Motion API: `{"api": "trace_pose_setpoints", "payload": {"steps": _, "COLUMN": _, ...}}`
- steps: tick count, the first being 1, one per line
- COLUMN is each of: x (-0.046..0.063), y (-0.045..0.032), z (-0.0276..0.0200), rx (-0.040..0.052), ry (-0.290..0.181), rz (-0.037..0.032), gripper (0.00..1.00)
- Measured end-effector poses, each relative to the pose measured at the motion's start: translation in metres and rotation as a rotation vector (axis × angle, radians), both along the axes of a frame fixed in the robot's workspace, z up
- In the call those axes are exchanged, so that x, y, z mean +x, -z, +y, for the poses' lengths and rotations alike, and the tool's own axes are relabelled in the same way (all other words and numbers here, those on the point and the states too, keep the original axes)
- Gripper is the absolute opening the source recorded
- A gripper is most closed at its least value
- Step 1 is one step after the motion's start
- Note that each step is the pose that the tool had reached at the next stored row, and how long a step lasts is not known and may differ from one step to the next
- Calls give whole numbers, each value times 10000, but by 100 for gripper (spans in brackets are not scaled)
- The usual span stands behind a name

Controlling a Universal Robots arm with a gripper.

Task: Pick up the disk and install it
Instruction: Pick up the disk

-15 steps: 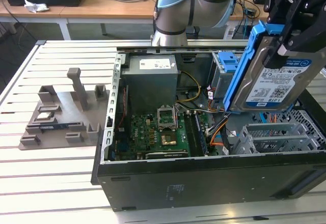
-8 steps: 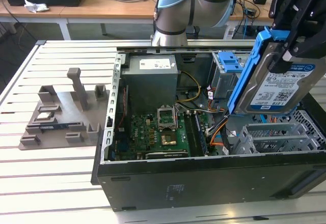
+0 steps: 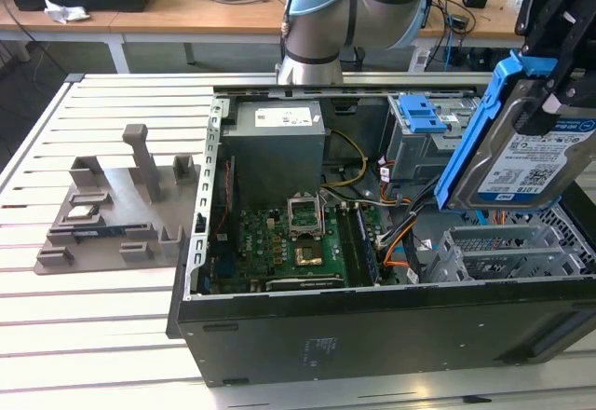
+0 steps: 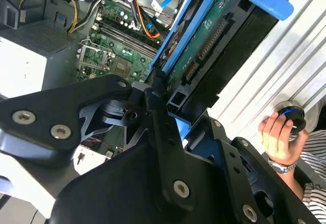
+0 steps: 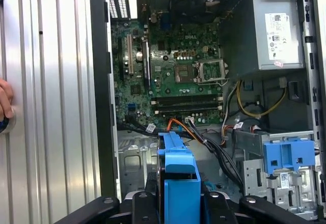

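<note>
The disk (image 3: pixel 538 163), a silver hard drive with a white-and-blue label in a blue carrier frame (image 3: pixel 473 144), hangs tilted on edge above the right end of the open computer case (image 3: pixel 372 326). My gripper (image 3: pixel 551 93) comes down from the upper right and is shut on the disk's upper edge. In the second wrist view the disk (image 4: pixel 204 38) shows its green circuit-board side, clamped between black fingers (image 4: pixel 155 114). The first wrist view has the carrier's blue edge (image 5: pixel 179 178) between the fingers, over the case floor beside the grey drive cage (image 5: pixel 265 163).
A blue latch (image 3: pixel 419 112) tops the drive cage. The grey power-supply box (image 3: pixel 277 144) and the motherboard (image 3: pixel 289 242) sit inside the case, with cables (image 5: pixel 214 142) between them. A grey fixture (image 3: pixel 112 210) lies on the slatted table. A person's hand (image 4: pixel 277 137) rests outside the case.
</note>
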State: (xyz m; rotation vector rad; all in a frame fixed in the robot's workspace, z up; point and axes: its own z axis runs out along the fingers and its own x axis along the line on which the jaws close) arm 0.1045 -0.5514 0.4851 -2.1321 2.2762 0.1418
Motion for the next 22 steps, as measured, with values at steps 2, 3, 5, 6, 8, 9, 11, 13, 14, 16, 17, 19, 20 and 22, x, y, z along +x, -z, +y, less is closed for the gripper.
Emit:
{"api": "trace_pose_setpoints", "payload": {"steps": 2, "x": 27, "y": 1, "z": 0, "rx": 1, "ry": 1, "rz": 0, "gripper": 37}}
{"api": "trace_pose_setpoints", "payload": {"steps": 3, "x": 55, "y": 1, "z": 0, "rx": 0, "ry": 1, "rz": -1, "gripper": 37}}
{"api": "trace_pose_setpoints", "payload": {"steps": 5, "x": 99, "y": 7, "z": 0, "rx": 1, "ry": 0, "rz": -1, "gripper": 37}}
{"api": "trace_pose_setpoints", "payload": {"steps": 6, "x": 115, "y": 9, "z": 0, "rx": 2, "ry": 0, "rz": 0, "gripper": 37}}
{"api": "trace_pose_setpoints", "payload": {"steps": 8, "x": 153, "y": 14, "z": 0, "rx": 2, "ry": 0, "rz": 0, "gripper": 37}}
{"api": "trace_pose_setpoints", "payload": {"steps": 9, "x": 163, "y": 15, "z": 0, "rx": 2, "ry": 0, "rz": 0, "gripper": 37}}
{"api": "trace_pose_setpoints", "payload": {"steps": 11, "x": 191, "y": 21, "z": 0, "rx": 2, "ry": 1, "rz": 0, "gripper": 37}}
{"api": "trace_pose_setpoints", "payload": {"steps": 13, "x": 218, "y": 30, "z": 0, "rx": -1, "ry": 1, "rz": -1, "gripper": 37}}
{"api": "trace_pose_setpoints", "payload": {"steps": 14, "x": 225, "y": 38, "z": 0, "rx": 0, "ry": 0, "rz": 0, "gripper": 37}}
{"api": "trace_pose_setpoints", "payload": {"steps": 16, "x": 229, "y": 61, "z": 0, "rx": 0, "ry": 2, "rz": 0, "gripper": 37}}
{"api": "trace_pose_setpoints", "payload": {"steps": 17, "x": 231, "y": 73, "z": 0, "rx": 1, "ry": 0, "rz": 0, "gripper": 37}}
{"api": "trace_pose_setpoints", "payload": {"steps": 19, "x": 248, "y": 127, "z": 0, "rx": -4, "ry": -12, "rz": 1, "gripper": 37}}
{"api": "trace_pose_setpoints", "payload": {"steps": 20, "x": 258, "y": 137, "z": 0, "rx": -24, "ry": -108, "rz": 3, "gripper": 37}}
{"api": "trace_pose_setpoints", "payload": {"steps": 22, "x": 259, "y": 147, "z": -1, "rx": -65, "ry": -293, "rz": 3, "gripper": 37}}
